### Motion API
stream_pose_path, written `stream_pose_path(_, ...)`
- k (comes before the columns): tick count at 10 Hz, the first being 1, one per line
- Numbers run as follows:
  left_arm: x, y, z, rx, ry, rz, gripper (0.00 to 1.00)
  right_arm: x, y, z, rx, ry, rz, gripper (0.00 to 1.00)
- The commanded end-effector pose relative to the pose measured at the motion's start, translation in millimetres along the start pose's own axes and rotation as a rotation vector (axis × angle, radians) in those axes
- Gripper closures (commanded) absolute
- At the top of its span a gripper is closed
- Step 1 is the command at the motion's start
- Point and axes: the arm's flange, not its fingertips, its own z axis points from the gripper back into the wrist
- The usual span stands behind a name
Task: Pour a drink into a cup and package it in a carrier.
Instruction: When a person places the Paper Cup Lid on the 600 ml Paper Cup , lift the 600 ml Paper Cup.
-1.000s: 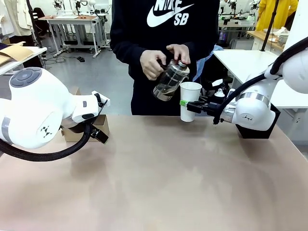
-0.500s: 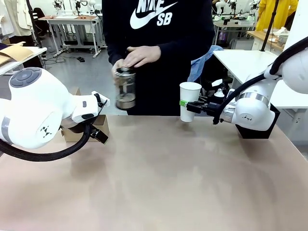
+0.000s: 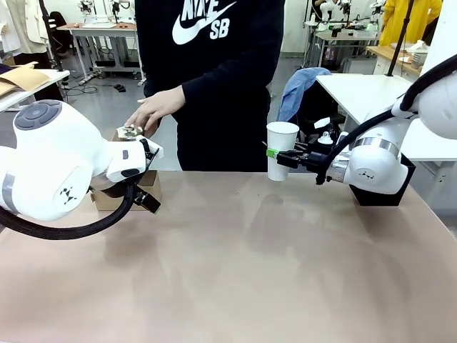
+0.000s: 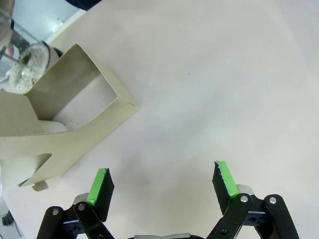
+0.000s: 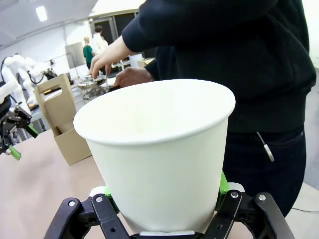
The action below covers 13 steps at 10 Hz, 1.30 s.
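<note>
A white paper cup (image 3: 282, 148) is held just above the far table edge, with my right gripper (image 3: 273, 153) shut on its side; in the right wrist view the cup (image 5: 160, 144) fills the middle between the gripper (image 5: 162, 201) pads. A person's hand (image 3: 153, 109) rests on the metal lid of the glass jug (image 3: 132, 131) behind the brown cardboard carrier (image 3: 102, 201). Foamy drink (image 4: 22, 74) shows in the jug's bottom. My left gripper (image 4: 162, 181) hangs open over bare table, right beside the carrier (image 4: 65, 124).
A black cube-shaped box (image 3: 389, 196) sits behind my right arm at the table's right edge. The tan table (image 3: 235, 271) is bare across the middle and front. The person stands at the far side, between carrier and cup.
The person carried the jug away from the cup, leftward across the far edge, and lowered it behind the carrier. Both grippers and the cup stayed where they were.
</note>
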Motion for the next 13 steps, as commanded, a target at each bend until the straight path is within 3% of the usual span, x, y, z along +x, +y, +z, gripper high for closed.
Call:
stream_pose_path(1,-0.3,0.9,0.3,-0.002,-0.001,0.003,0.00,2.9,2.8,-2.6,-0.015,-0.004,-0.006,0.20)
stream_pose_path(13,-0.3,0.9,0.3,-0.002,-0.001,0.003,0.00,2.9,2.8,-2.6,-0.015,-0.004,-0.006,0.20)
